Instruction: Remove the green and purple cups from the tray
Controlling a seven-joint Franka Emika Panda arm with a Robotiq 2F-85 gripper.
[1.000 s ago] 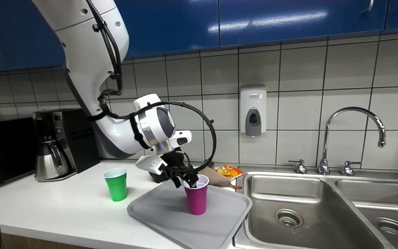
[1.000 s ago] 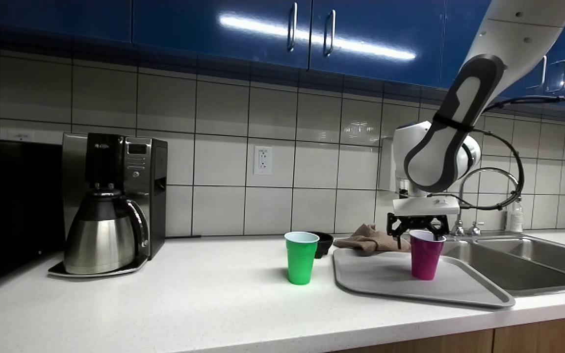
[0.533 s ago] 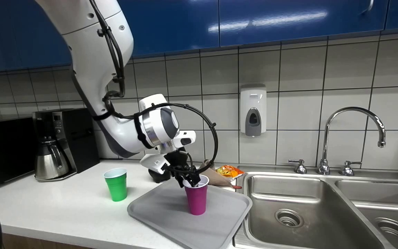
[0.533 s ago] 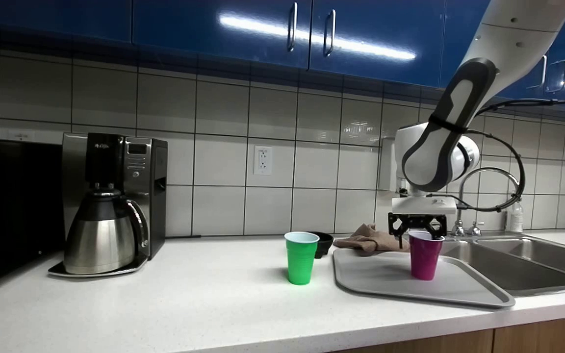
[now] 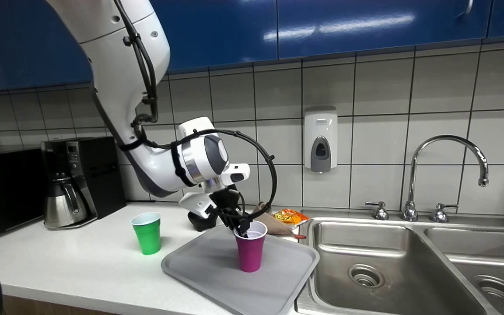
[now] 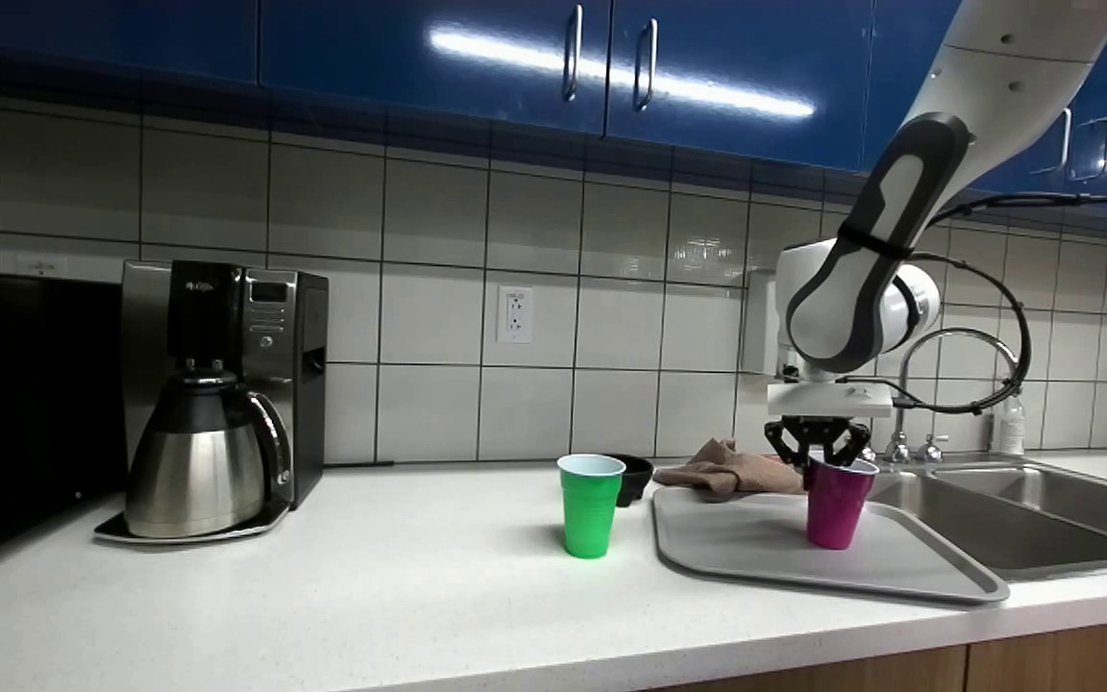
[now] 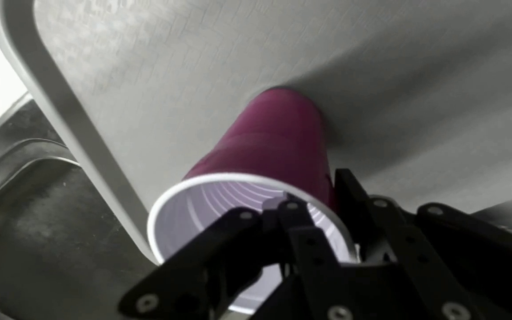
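Straddling a single stretch of rim, the jaws of the gripper (image 7: 320, 191) are being closed on the purple cup (image 7: 278, 138), which is stood on the gray tray (image 5: 274, 284). With only that thin wall held, the cup could be tipped as it is raised, or the rim could be buckled by too hard a squeeze and the hold weakened. If a sideways pull is made before the base is cleared, the tray could be dragged; if the grip is lost over the tray's edge, the cup could be dropped into the sink (image 5: 405, 280). By too close a set-down, the green cup (image 6: 589, 507), already off the tray and placed on the counter (image 6: 323, 605), could be toppled. Counted outward are one gripper, two cups, one purple and one green, one tray, and one double-basin sink; behind them are found one brown cloth (image 6: 731, 471), one black bowl (image 6: 636, 481), partly hidden, and one orange packet (image 5: 290, 216); farther off are seen one faucet (image 5: 411, 188), one coffee maker (image 6: 270, 360) with one carafe (image 6: 196, 476), and, mounted on the tiled wall (image 6: 429, 317), one soap dispenser (image 5: 320, 140).
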